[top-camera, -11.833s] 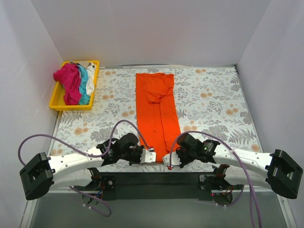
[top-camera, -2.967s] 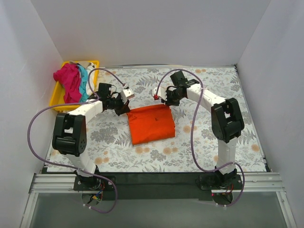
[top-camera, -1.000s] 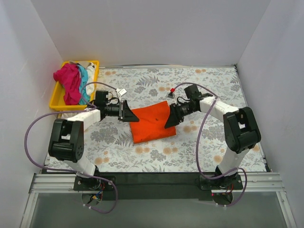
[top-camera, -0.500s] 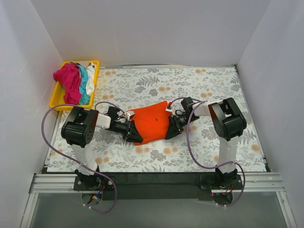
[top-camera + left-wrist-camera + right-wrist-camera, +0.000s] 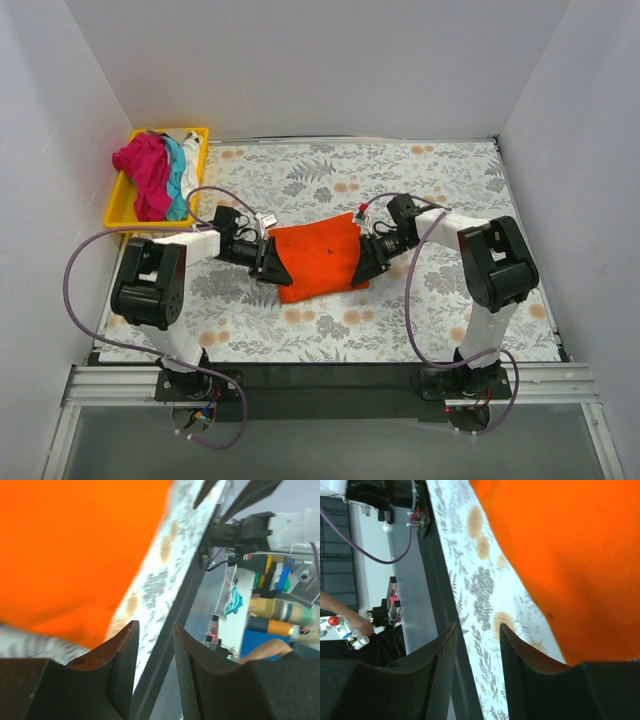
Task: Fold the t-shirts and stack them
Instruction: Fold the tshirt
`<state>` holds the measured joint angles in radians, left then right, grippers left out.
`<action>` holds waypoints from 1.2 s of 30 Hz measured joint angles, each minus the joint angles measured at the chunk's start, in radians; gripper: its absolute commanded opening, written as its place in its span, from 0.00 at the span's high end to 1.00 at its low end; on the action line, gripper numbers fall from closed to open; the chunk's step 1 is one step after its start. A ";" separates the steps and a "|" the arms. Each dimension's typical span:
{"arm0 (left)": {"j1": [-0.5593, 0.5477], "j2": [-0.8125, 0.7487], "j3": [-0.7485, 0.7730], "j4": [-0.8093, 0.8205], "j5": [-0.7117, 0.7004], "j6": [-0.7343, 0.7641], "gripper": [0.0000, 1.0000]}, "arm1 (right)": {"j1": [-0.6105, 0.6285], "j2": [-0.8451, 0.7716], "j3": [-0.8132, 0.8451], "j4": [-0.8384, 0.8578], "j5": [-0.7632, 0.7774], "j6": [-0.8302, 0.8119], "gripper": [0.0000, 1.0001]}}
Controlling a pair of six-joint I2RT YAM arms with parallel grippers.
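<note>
Between the two grippers and right in line with both: the orange shirt [image 5: 318, 262], folded to a squat packet near the middle of the table [image 5: 440, 190]. Above its left edge, the left gripper [image 5: 271, 264]; above its right edge, the right gripper [image 5: 367, 262]; pointed toward each other across the cloth, neither clearly nearer. Long axis of the packet roughly from one gripper to the other, tipped a little, far right corner higher up the table than the left. From both wrist views: fingers [image 5: 122, 650] apart, only patterned table in the gap, no cloth pinched, the orange lying just ahead of the tips. Tips lifted clear: neither touching the edges, nor slipped under them. Probably calls for moving both grippers on to the packet's far edge, leaving it in place; worth keeping the two sides matched, or risk slumping the fold open. Soft and matte by the look of it, vivid and plain, fairly smooth across the top with a shallow crease or two, near edge rounded and a bit uneven rather than crisp. Well apart, at the far left corner: the yellow tray [image 5: 118, 212] holding the other shirts [image 5: 150, 178], magenta, teal and white, heaped unfolded.
</note>
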<state>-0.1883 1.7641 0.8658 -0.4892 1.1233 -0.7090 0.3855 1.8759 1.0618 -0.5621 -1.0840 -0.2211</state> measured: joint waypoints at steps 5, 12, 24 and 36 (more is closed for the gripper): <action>-0.073 -0.138 -0.011 0.119 0.045 -0.097 0.69 | 0.001 -0.060 0.125 -0.003 -0.040 0.021 0.60; -0.215 -0.033 -0.069 0.467 0.016 -0.391 0.70 | 0.001 0.056 0.180 0.122 -0.040 0.121 0.60; -0.208 0.147 -0.068 0.536 -0.066 -0.506 0.70 | 0.002 0.164 0.064 0.281 0.007 0.210 0.62; -0.082 -0.006 0.088 0.394 -0.013 -0.357 0.71 | -0.006 0.055 0.301 0.229 0.013 0.216 0.62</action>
<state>-0.2699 1.7580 0.9535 -0.0956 1.1099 -1.0657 0.3798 1.9312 1.3624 -0.3336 -1.0714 -0.0051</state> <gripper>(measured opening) 0.297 0.385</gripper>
